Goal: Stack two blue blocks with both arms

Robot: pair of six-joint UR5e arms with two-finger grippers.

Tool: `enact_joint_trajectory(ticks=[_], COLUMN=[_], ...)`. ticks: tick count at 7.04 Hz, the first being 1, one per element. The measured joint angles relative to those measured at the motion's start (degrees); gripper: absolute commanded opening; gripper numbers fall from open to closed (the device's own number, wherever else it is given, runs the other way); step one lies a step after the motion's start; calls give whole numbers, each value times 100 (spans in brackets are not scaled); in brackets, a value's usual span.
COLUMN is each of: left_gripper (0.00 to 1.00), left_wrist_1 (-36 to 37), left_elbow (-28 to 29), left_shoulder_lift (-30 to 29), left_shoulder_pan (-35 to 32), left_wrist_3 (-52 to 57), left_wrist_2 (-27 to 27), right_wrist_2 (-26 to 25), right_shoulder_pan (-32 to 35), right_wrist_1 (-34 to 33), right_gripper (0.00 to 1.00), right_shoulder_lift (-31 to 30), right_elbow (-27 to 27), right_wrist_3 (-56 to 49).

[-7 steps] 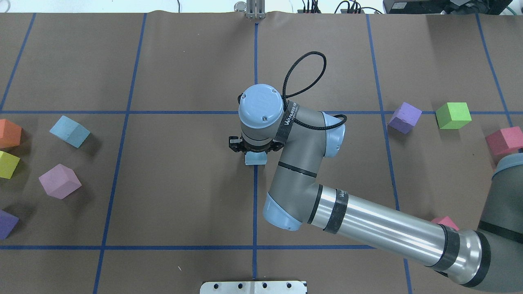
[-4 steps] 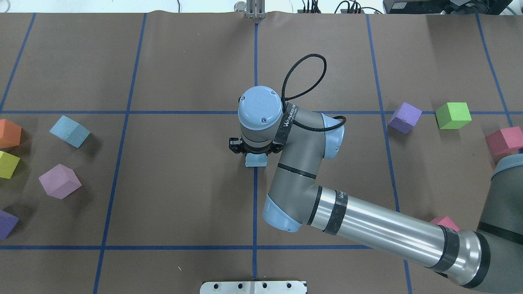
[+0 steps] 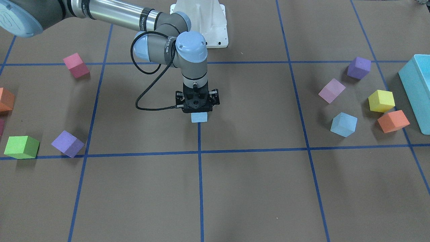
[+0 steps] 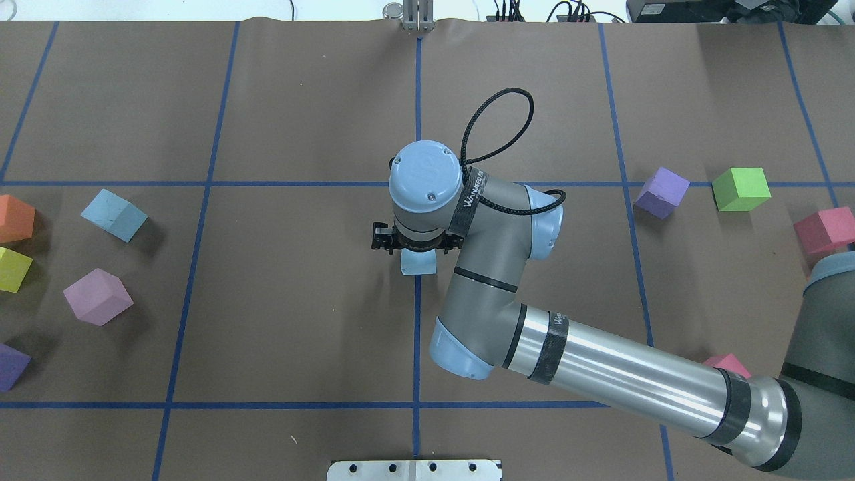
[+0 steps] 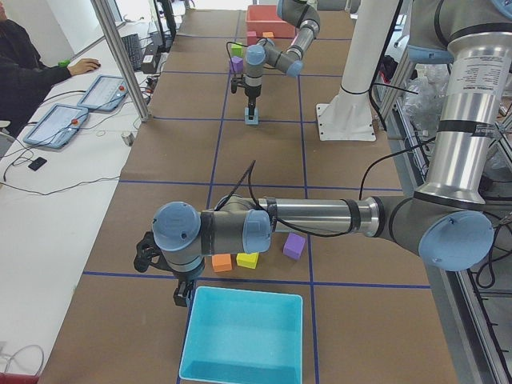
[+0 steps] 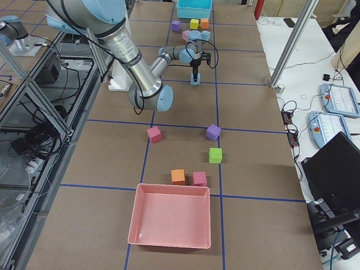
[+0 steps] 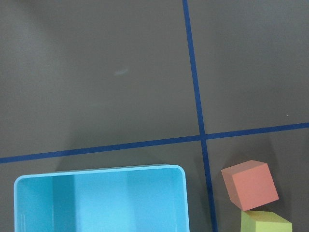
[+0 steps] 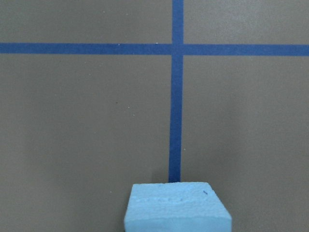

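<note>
The blue block (image 8: 176, 205) is matt, grainy foam; the counter (image 4: 300, 314), dull brown paper; the right arm (image 4: 628, 381), glossy metal tube.

- The right gripper (image 3: 198, 108): its fingers are hidden behind its own black body in the front view and under the wrist from overhead. You cannot tell whether they close on the blue block (image 3: 199, 117).
- That blue block: its top is covered by the gripper, and the right wrist view cuts it off at the lower edge.
- The left gripper (image 5: 183, 294): you see it large in the left side view, but its finger state is unreadable.
- The turquoise bin (image 3: 416, 88): cut by the front view's right edge.
- The pink cube (image 4: 728, 364): mostly hidden behind the right arm (image 4: 601, 374) overhead.
</note>
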Motion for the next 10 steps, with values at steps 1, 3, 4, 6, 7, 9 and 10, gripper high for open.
enact_joint_trajectory(ticks=[1,3,4,6,7,9,10], left_gripper=[98,98,98,98,98,98,98], left_wrist_1=[0,6,8,-8,-33,-60,-113], left_elbow=[-1,-18,-34,-66,-126,-526,-680], left_shoulder_lift=[0,-5,-10,-85,-196,-446,-611], left_shoulder_pan=[0,0,0,10,86,705,1121], left_wrist_3=[0,0,-2,-195,-562,-1340,-1461], left_wrist_2=[0,0,-27,-294,-373,-380,-344], right_wrist_2=[9,316,815,1812,2071,2455,2614], right_shoulder_pan=[46,625,1210,2590,3207,4421,4933], right_wrist_1=[-4,-133,-223,-337,-356,-456,-670], right_gripper=[100,100,100,100,100,100,100], right_shoulder_lift=[-3,-233,-589,-1568,-2046,-2815,-3058], right_elbow=[41,437,769,1331,1449,1437,1414], right_wrist_3=[-15,-334,-866,-2406,-3302,-5009,-5805])
